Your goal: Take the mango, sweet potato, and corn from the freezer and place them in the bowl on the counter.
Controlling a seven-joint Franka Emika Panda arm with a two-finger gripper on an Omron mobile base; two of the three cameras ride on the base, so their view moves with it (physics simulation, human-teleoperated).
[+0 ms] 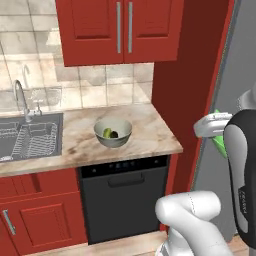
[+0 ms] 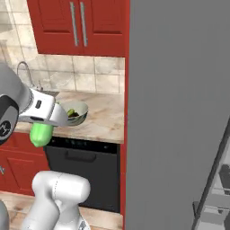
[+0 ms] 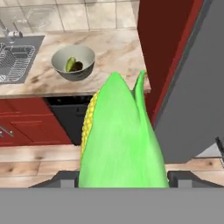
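My gripper (image 3: 123,176) is shut on the corn (image 3: 120,140), a cob in a bright green husk with yellow kernels along its left side. The cob hangs in the air in front of the red cabinets, right of the counter's end and beside the grey freezer (image 2: 179,112). The corn (image 2: 41,134) also pokes out below the hand. The pale grey-green bowl (image 1: 113,142) stands on the marbled counter (image 1: 150,131). In it lie the green mango (image 1: 107,132) and the dark brown sweet potato (image 1: 115,134). The bowl (image 3: 74,75) is ahead and to the left of the hand.
A sink (image 1: 30,137) with a wire rack and a faucet (image 1: 21,100) takes up the counter's left end. A black appliance front (image 1: 125,200) sits under the bowl. Red upper cabinets (image 1: 120,30) hang above. The freezer's grey wall (image 3: 197,87) stands close on the right.
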